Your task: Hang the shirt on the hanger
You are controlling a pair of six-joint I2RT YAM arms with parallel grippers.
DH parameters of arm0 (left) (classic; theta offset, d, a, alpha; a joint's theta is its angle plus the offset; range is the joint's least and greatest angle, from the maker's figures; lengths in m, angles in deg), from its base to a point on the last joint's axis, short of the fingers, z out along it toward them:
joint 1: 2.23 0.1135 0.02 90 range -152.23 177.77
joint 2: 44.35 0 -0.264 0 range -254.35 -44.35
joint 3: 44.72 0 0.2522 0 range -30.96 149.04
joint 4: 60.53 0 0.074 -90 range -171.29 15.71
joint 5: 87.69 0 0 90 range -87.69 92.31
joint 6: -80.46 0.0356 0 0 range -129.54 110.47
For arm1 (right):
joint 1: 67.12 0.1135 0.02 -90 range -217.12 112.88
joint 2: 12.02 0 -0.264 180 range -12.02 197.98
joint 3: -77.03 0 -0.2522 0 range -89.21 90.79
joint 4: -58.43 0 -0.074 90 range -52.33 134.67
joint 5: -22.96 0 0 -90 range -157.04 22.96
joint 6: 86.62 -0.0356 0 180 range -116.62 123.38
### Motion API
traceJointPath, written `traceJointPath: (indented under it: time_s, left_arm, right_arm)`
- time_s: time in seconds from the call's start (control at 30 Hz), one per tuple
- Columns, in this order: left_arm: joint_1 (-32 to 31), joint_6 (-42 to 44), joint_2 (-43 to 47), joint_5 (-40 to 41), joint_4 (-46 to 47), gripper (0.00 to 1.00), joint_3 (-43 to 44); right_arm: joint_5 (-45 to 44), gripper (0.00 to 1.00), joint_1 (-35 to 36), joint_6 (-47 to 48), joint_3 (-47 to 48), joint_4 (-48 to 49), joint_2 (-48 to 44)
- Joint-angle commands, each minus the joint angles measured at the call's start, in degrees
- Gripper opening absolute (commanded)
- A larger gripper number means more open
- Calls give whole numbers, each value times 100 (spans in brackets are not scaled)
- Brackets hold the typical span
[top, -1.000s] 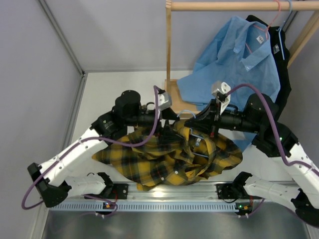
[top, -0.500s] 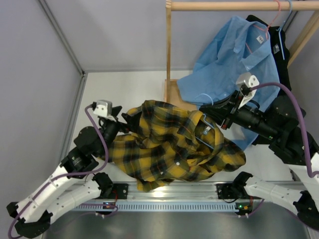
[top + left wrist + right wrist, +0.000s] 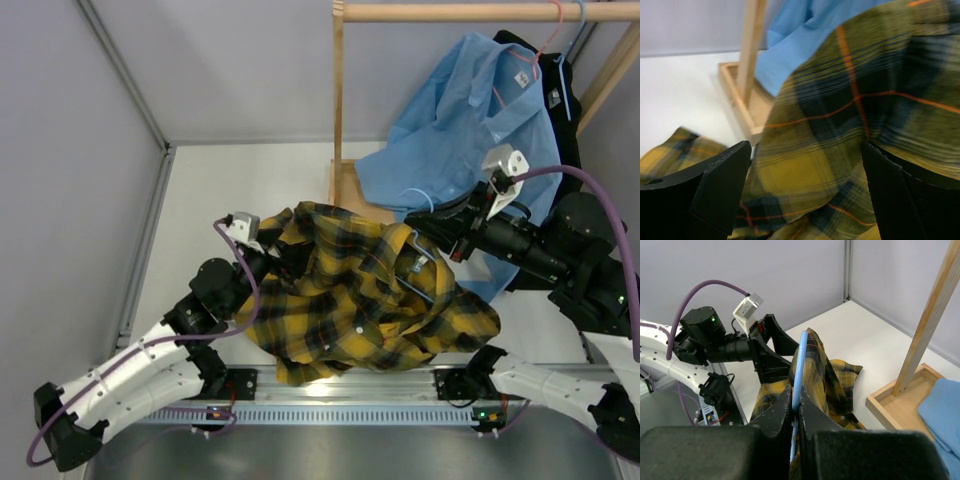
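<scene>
Right gripper [image 3: 795, 407] is clamped on the hanger [image 3: 799, 360], the thin pale-blue wire pinched between closed fingers and held up off the tabletop [image 3: 250, 190]. Probable reason: a raised hanger lets the cloth fall around it while the other arm works the loose side.

The shirt [image 3: 350, 300], yellow-and-black plaid, hangs in a heap over the hanger, its lower folds resting on the tabletop near the arm bases. The part near the right gripper looks seated on the wire. The left side is bunched and, by judgement, not yet seated.

Left gripper [image 3: 805, 170] has its jaws wide, with a plaid fold between and just ahead of the fingers and nothing pinched. The left arm reaches up and inward from its base, wrist aimed at the shirt's left edge.

The right arm stretches leftward in front of the light-blue shirt [image 3: 460, 120] on the wooden rack [image 3: 338, 100], wrist pointing toward the left arm.
</scene>
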Motion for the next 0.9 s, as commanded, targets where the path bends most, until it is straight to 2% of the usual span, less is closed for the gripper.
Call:
traceJointPath:
  time_s: [0.0, 0.1, 0.17, 0.2, 0.27, 0.3, 0.33, 0.43, 0.5, 0.63, 0.67, 0.77, 0.87]
  left_arm:
    - [-2, -77, -107, -1076, 1390, 95, -126]
    - [-2, 11, -344, -1848, 1795, 90, -223]
    - [-2, 64, -537, -1966, 1858, 84, -189]
    - [-2, 125, -599, -1914, 1849, 75, -171]
    - [-2, 178, -757, -1782, 1823, 64, -144]
    - [-2, 239, -792, -1686, 1805, 32, -136]
    - [-2, 249, -828, -1641, 1779, 21, -144]
    - [-2, 214, -793, -1362, 1761, 0, -232]
    - [-2, 144, -732, -1132, 1691, 0, -311]
    - [-2, -128, -486, 219, 1209, 0, -338]
    - [-2, -216, -459, 918, 1034, 0, -294]
    - [24, -559, -406, 1871, 400, 0, -75]
    - [121, -857, -599, 2217, -162, 0, 223]
  right_arm:
    - [90, 0, -32, 2, 132, 201, -11]
    - [310, 0, -24, 19, 96, 218, 24]
    - [433, 0, -32, 37, 96, 244, 33]
    - [442, 0, -24, 46, 96, 245, 25]
    - [442, 0, -32, 63, 96, 245, 24]
    - [425, 0, -32, 89, 87, 245, 16]
    - [364, 0, -32, 98, 61, 245, -2]
    - [144, 0, -24, 160, -61, 236, -46]
    - [-23, 0, -32, 177, -132, 244, -72]
    - [-24, 0, -32, 169, -334, 323, -212]
    - [-41, 0, -32, 160, -378, 341, -239]
    - [-111, 0, -32, 142, -510, 403, -450]
    - [-156, 0, -32, 134, -580, 412, -590]
